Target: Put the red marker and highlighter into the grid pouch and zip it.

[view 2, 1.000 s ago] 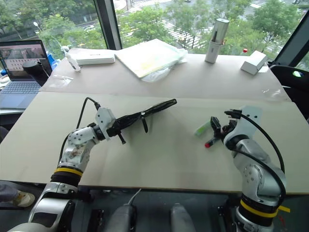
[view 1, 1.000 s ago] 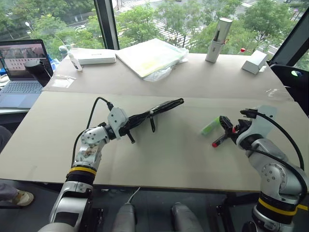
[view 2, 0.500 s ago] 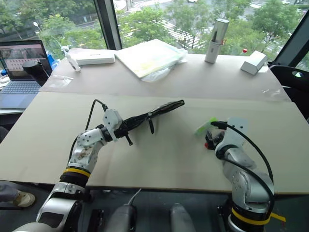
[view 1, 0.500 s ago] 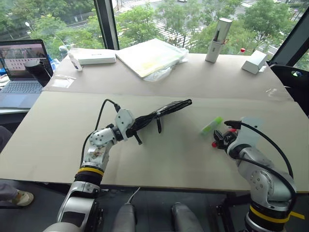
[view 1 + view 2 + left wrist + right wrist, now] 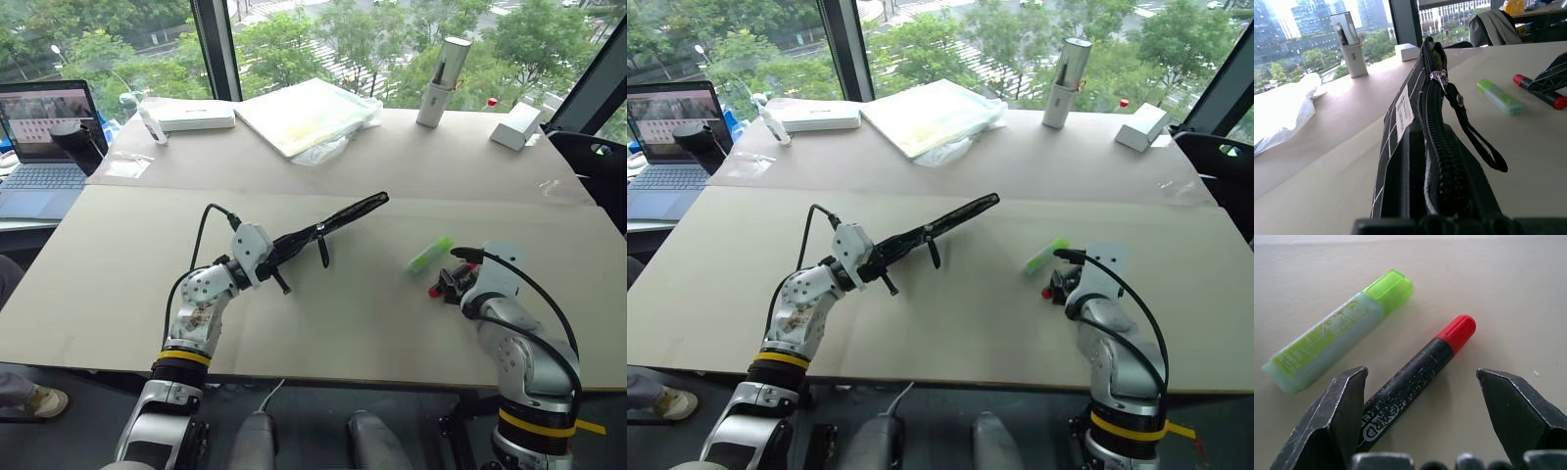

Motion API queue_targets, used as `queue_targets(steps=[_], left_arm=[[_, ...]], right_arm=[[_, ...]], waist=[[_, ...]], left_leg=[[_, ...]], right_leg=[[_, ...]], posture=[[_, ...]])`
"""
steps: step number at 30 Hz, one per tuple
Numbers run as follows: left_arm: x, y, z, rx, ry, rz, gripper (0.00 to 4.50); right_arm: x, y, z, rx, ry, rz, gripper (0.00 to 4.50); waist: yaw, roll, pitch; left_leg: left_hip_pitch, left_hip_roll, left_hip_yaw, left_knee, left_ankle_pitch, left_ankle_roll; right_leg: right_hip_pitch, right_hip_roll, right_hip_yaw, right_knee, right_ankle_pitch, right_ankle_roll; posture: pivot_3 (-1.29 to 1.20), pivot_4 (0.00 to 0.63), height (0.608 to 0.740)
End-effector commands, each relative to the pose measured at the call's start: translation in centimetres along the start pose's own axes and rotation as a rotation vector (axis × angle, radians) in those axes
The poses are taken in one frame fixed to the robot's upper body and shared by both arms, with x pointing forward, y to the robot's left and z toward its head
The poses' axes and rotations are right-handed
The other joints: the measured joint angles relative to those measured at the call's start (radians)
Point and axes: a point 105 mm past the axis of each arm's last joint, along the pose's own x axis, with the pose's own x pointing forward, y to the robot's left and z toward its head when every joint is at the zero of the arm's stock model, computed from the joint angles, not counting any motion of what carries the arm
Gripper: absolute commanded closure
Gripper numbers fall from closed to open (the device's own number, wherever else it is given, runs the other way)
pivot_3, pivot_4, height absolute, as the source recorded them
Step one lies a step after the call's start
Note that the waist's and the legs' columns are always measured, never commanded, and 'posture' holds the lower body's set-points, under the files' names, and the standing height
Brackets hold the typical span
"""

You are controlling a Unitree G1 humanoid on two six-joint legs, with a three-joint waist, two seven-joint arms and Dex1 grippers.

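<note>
My left gripper (image 5: 277,253) is shut on one end of the grid pouch (image 5: 338,217) and holds it edge-on above the table, zipper side up, with the black pull strap (image 5: 1476,144) dangling. The red marker (image 5: 1415,374), black barrel and red cap, lies on the table between the fingers of my open right gripper (image 5: 1420,373), which is low over it. The light green highlighter (image 5: 1337,335) lies just beside the marker, outside the fingers. In the head views both pens rest at the right, the highlighter (image 5: 430,254) just beyond the right gripper (image 5: 446,286).
Along the far side of the table stand a white box (image 5: 196,115), a plastic-wrapped pad (image 5: 309,113), a tall cylinder (image 5: 441,83) and a small white box (image 5: 516,125). A laptop (image 5: 44,147) sits at the far left. Bare tabletop lies between the arms.
My right gripper has come down, still open, until its fingers straddle the red marker. The left gripper and the pouch have hardly moved.
</note>
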Motion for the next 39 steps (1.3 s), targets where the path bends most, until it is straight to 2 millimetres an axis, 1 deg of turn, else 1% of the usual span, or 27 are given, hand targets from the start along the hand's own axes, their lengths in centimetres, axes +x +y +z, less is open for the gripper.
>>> queue_targets(steps=[1, 4, 10, 12, 15, 22, 23, 27, 30, 32, 33, 34, 35, 37, 38, 39], left_arm=[[-0.1, 0.4, 1.3, 0.032, -0.034, 0.016, 4.50], [0.0, 0.3, 1.3, 0.031, -0.035, 0.019, 4.50], [0.1, 0.5, 1.4, 0.027, -0.040, 0.021, 4.50], [0.1, 0.5, 1.4, 0.027, -0.040, 0.021, 4.50], [0.1, 0.5, 1.4, 0.026, -0.042, 0.019, 4.50], [0.3, 0.5, 1.5, 0.021, -0.045, 0.009, 4.50], [0.3, 0.5, 1.6, 0.021, -0.045, 0.008, 4.50], [0.3, 0.5, 1.6, 0.016, -0.042, -0.002, 4.50], [0.2, 0.4, 1.5, 0.001, -0.031, -0.020, 4.50], [0.1, 0.3, 1.5, -0.001, -0.022, -0.042, 4.50], [0.0, 0.2, 1.5, -0.003, -0.020, -0.051, 4.50], [-0.1, 0.2, 1.6, -0.003, -0.016, -0.062, 4.50], [-0.2, 0.2, 1.7, -0.001, -0.013, -0.070, 4.50], [-0.3, 0.1, 1.8, 0.000, -0.007, -0.090, 4.50], [-0.5, 0.1, 1.9, 0.008, 0.000, -0.106, 4.50], [-0.6, 0.0, 2.0, 0.012, 0.005, -0.118, 4.50]], right_arm=[[0.4, -0.7, -0.2, -0.013, -0.006, -0.038, 0.54], [0.6, -1.2, -0.6, -0.018, 0.007, -0.060, 0.54], [0.4, -1.8, -2.5, 0.043, 0.066, -0.111, 0.54], [0.2, -2.0, -2.8, 0.053, 0.073, -0.129, 0.54], [0.0, -2.3, -3.0, 0.059, 0.075, -0.148, 1.25], [-0.5, -4.3, -2.7, 0.061, 0.051, -0.245, 3.65], [-0.6, -4.5, -2.7, 0.064, 0.048, -0.257, 3.93], [-0.7, -5.2, -2.7, 0.066, 0.042, -0.291, 3.96], [-0.6, -5.0, -2.4, 0.093, 0.028, -0.270, 3.96], [-0.1, -3.9, -1.3, 0.172, -0.011, -0.187, 3.96], [0.1, -3.5, 0.0, 0.161, -0.064, -0.143, 3.96], [0.3, -2.9, 2.1, 0.127, -0.156, -0.076, 3.96], [0.1, -2.2, 4.2, 0.045, -0.244, -0.010, 3.96], [-0.4, -0.6, 6.9, -0.141, -0.380, 0.113, 3.96], [-1.0, 0.5, 8.0, -0.254, -0.447, 0.203, 3.96], [-1.4, 1.3, 8.4, -0.329, -0.488, 0.267, 3.96]], waist=[[0.001, 0.000, 0.000], [0.001, 0.000, 0.000], [0.001, 0.000, 0.000], [0.003, 0.000, 0.000], [0.006, 0.000, 0.000], [0.012, 0.000, 0.000], [0.013, 0.000, 0.000], [0.014, 0.000, 0.000], [0.013, 0.000, 0.000], [0.010, 0.000, 0.000], [0.007, 0.000, 0.000], [0.003, 0.000, 0.000], [0.000, 0.001, 0.000], [-0.004, 0.005, 0.003], [-0.005, 0.006, 0.004], [-0.005, 0.006, 0.004]], left_leg=[[0.000, 0.000, 0.000, 0.000, 0.000, 0.000], [0.000, 0.000, 0.000, 0.000, 0.000, 0.000], [0.000, 0.000, 0.000, 0.000, 0.000, 0.000], [0.000, 0.000, -0.001, 0.000, 0.000, 0.000], [0.000, 0.000, -0.001, 0.000, 0.000, 0.000], [0.000, 0.000, -0.001, 0.001, 0.000, 0.000], [0.000, 0.000, -0.001, 0.001, 0.000, 0.000], [0.000, 0.000, -0.001, 0.001, 0.000, 0.000], [0.000, -0.001, -0.001, 0.001, 0.000, 0.000], [0.000, 0.000, -0.001, 0.001, 0.000, 0.000], [0.000, 0.000, -0.001, 0.001, 0.000, 0.000], [0.000, 0.000, -0.001, 0.001, 0.000, 0.000], [0.000, 0.000, -0.001, 0.001, 0.000, 0.000], [0.000, -0.001, 0.000, 0.001, 0.000, 0.000], [0.000, -0.001, 0.000, 0.001, 0.000, 0.000], [0.000, -0.001, 0.000, 0.000, 0.000, 0.000]], right_leg=[[0.000, 0.000, 0.000, 0.000, 0.000, 0.000], [0.000, 0.000, 0.000, 0.000, 0.000, 0.000], [0.000, 0.000, 0.000, 0.000, 0.000, 0.000], [0.001, 0.000, 0.000, 0.000, 0.000, 0.000], [0.001, 0.000, 0.000, 0.000, 0.000, 0.000], [0.002, 0.000, 0.000, -0.001, 0.000, 0.000], [0.002, 0.000, 0.000, -0.001, 0.000, 0.000], [0.002, 0.000, 0.000, -0.001, 0.000, 0.000], [0.002, 0.000, 0.000, -0.001, 0.000, 0.000], [0.001, 0.000, 0.000, 0.000, 0.000, 0.000], [0.001, 0.000, 0.000, 0.000, 0.000, 0.000], [0.001, 0.000, 0.000, 0.000, 0.000, 0.000], [0.001, 0.000, 0.000, 0.000, 0.000, 0.000], [0.001, -0.001, 0.001, -0.001, 0.000, 0.001], [0.001, -0.001, 0.001, -0.001, -0.001, 0.001], [0.001, 0.000, 0.001, -0.001, -0.001, 0.001]], posture=[[0.00, 0.150, 0.740], [0.00, 0.150, 0.740], [0.00, 0.150, 0.740], [0.00, 0.150, 0.740], [0.00, 0.150, 0.740], [0.00, 0.150, 0.740], [0.00, 0.150, 0.740], [0.00, 0.150, 0.740], [0.00, 0.150, 0.740], [0.00, 0.150, 0.740], [0.00, 0.150, 0.740], [0.00, 0.150, 0.740], [0.00, 0.150, 0.740], [0.00, 0.150, 0.740], [0.00, 0.150, 0.740], [0.00, 0.150, 0.740]])
